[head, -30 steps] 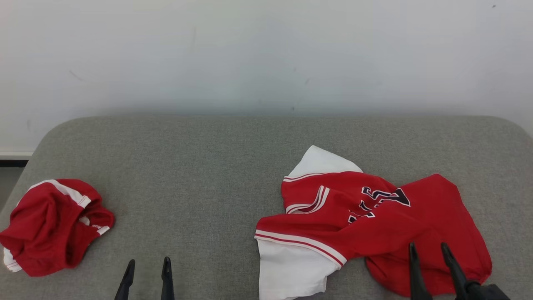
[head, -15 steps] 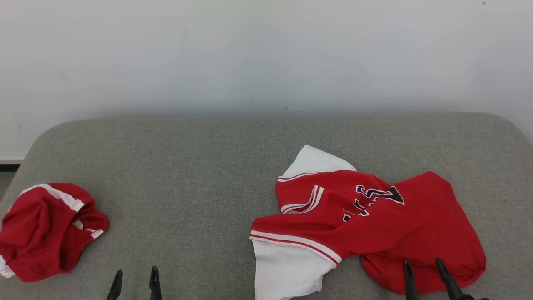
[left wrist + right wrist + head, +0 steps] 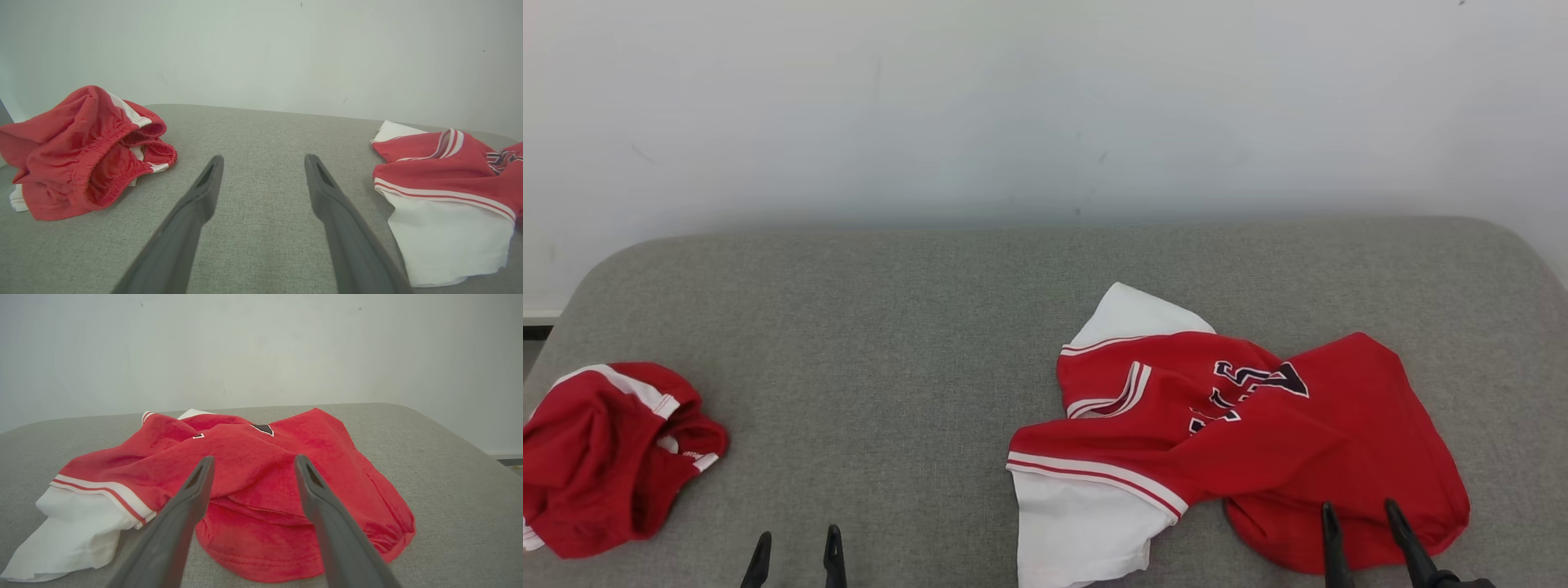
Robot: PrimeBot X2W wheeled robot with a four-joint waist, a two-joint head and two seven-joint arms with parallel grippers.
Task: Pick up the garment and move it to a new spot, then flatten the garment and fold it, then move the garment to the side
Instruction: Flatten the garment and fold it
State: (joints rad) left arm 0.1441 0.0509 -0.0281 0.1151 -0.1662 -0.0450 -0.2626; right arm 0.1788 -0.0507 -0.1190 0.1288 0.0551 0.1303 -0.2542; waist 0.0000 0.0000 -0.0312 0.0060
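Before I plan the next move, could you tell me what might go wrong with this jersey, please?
1. The jersey lies bunched in overlapping folds. The open right claw, poised at its near red hem, may pinch several layers and lift a wad.
2. The red shorts sit crumpled at the left of the grey pad. A leftward move might drop the jersey onto them.

The shirt is red with white sleeves, red-and-white striped trim, and dark lettering edged white; navy or black, hard to tell. Well left of the shirt, the shorts are red with white stripes. Under the shirt, the pad is flecked grey.
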